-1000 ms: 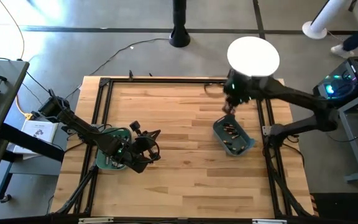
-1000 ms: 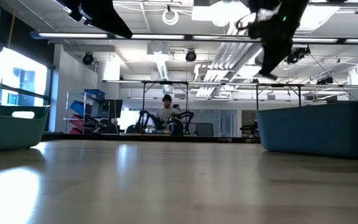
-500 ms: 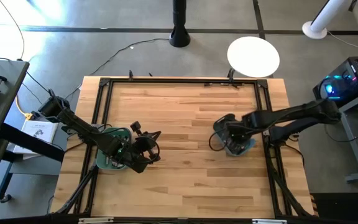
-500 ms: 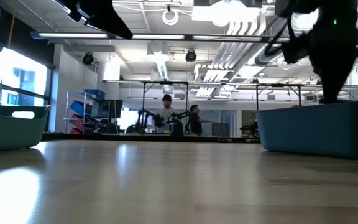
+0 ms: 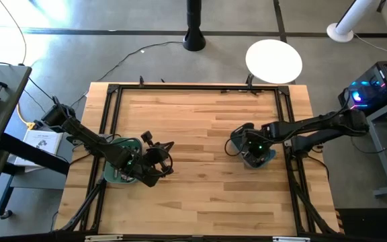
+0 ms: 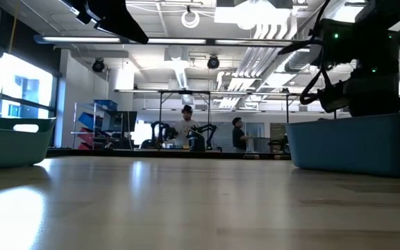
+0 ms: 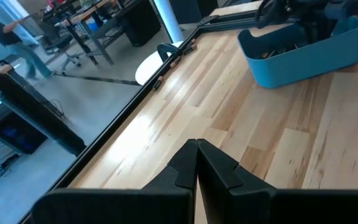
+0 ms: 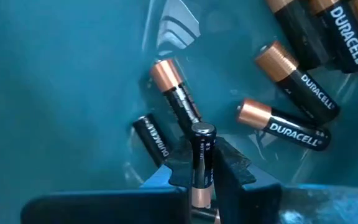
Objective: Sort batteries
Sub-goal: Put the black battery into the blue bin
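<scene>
Right claw (image 8: 202, 163) lowered, clamped on battery (image 8: 201, 155); left claw (image 7: 196, 163) shut, hovering.

The high view looks straight down on the whole bench (image 5: 193, 128) from well above. The low view sits at bench-top level, facing across it into the room. The left wrist view looks along the bench toward the teal bin (image 7: 303, 53), which the high and low views share. The right wrist view peers close into that bin.
</scene>
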`<action>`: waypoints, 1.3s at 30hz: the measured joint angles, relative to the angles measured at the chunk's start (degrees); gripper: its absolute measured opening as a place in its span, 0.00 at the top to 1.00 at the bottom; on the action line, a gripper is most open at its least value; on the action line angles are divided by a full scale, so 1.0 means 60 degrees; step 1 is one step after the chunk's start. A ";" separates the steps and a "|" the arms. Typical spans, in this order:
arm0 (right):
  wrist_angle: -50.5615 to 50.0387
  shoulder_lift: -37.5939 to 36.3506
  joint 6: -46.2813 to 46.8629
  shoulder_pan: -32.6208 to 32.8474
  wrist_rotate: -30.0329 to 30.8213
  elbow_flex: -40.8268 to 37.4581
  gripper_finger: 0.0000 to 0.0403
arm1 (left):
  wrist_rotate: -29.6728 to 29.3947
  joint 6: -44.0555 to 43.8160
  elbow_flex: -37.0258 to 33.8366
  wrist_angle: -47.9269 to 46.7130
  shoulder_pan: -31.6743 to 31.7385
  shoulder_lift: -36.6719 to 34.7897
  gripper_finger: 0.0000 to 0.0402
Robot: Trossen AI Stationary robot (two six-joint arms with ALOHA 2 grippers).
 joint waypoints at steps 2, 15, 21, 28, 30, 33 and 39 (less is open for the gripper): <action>-0.0015 0.0000 -0.0172 -0.0062 -0.0002 -0.0034 0.95 | 0.0000 0.0000 0.0000 0.0004 0.0000 0.0000 0.99; -0.1442 0.0000 -0.0657 -0.0064 -0.0138 0.1261 0.57 | 0.0000 0.0011 0.0000 0.0069 0.0000 0.0000 0.99; -0.3410 -0.0011 -0.1416 -0.0402 0.1776 0.3792 0.52 | 0.0000 0.0011 0.0000 0.0069 0.0000 0.0000 0.99; -0.2672 -0.0015 -0.3687 -0.2832 0.3755 0.4426 0.52 | 0.0000 0.0004 0.0000 0.0069 0.0000 0.0000 0.99; -0.1889 0.0026 -0.4344 -0.4044 0.3544 0.3907 0.52 | 0.0000 0.0004 0.0000 0.0069 0.0000 0.0000 0.99; -0.0198 0.0335 -0.5013 -0.5804 0.3042 0.3204 0.52 | 0.0000 0.0008 0.0000 0.0069 0.0000 0.0000 0.99; 0.1411 0.1991 -0.5778 -0.8192 0.1691 0.3086 0.43 | 0.0000 0.0068 -0.0003 0.0068 0.0007 0.0000 0.99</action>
